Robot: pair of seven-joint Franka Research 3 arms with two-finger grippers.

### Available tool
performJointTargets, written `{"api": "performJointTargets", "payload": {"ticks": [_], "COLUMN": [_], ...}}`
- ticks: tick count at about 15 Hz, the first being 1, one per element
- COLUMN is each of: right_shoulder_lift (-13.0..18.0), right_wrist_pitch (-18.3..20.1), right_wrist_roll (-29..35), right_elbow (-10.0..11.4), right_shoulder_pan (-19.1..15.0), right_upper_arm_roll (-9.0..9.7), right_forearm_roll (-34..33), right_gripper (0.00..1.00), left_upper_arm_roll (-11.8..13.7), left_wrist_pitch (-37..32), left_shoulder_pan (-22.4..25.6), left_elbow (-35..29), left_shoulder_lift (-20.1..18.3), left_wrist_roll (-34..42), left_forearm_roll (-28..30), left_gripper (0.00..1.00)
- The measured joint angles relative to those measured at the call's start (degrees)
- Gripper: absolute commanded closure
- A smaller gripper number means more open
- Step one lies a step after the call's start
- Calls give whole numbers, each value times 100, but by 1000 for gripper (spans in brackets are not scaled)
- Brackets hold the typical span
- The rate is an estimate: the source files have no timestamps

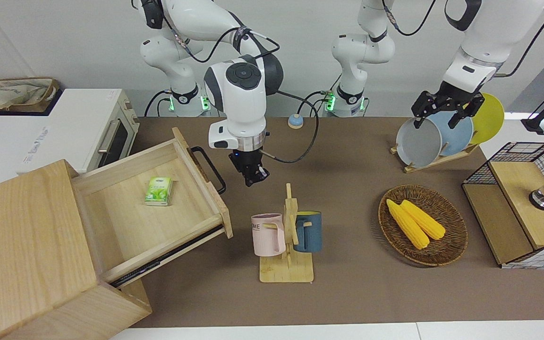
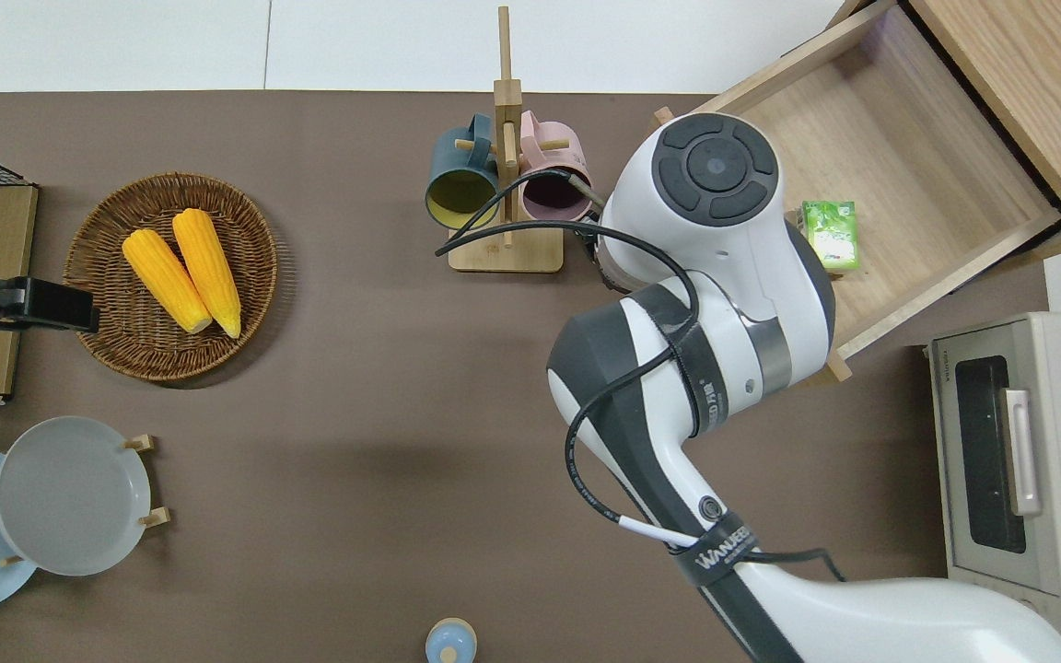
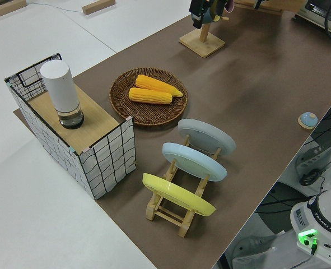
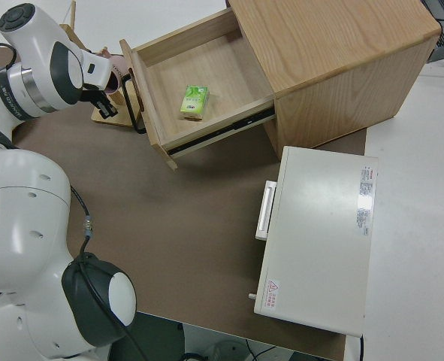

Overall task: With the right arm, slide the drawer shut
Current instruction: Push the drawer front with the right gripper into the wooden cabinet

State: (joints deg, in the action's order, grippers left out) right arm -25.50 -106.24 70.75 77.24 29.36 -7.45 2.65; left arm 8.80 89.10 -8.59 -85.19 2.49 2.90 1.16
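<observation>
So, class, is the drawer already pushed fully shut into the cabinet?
No: the drawer stands pulled out of the cabinet, with a green packet lying inside.

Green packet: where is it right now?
The green packet lies flat inside the open drawer at the right arm's end of the table.

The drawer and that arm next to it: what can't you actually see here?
- Overhead: the right arm covers its own gripper and the drawer's handle.
- Front: right gripper is beside the handle; contact can't be judged.
- Green packet: print too small.
</observation>
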Motion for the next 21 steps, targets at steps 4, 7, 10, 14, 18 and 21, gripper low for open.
{"api": "performJointTargets", "payload": {"ticks": [4, 7, 10, 14, 18, 21], "right_shoulder_lift": [-1, -5, -9, -32, -108, -147], "right_wrist_pitch": [4, 9, 18, 19, 23, 28], "right_wrist_roll": [11, 11, 21, 39, -57, -232], "right_elbow": [0, 0, 0, 0, 0, 0], "right_shoulder_pan": [-197, -308, -330, -503, -861, -1048], "right_upper_arm_roll": [3, 3, 10, 8, 5, 1], "right_forearm_roll": [77, 79, 80, 80, 78, 66], "right_gripper": [1000, 1000, 1000, 1000, 1000, 1000], "left_upper_arm_roll": [0, 0, 0, 0, 0, 0], "left_wrist_pitch": [0, 0, 0, 0, 0, 0], "left_shoulder_pan": [0, 0, 0, 0, 0, 0], "left_elbow": [0, 0, 0, 0, 0, 0], "left_shoulder_lift": [0, 0, 0, 0, 0, 0], "left_wrist_roll": [0, 0, 0, 0, 0, 0], "left_forearm_roll": [0, 0, 0, 0, 0, 0], "left_gripper": [2, 5, 5, 5, 2, 5]}}
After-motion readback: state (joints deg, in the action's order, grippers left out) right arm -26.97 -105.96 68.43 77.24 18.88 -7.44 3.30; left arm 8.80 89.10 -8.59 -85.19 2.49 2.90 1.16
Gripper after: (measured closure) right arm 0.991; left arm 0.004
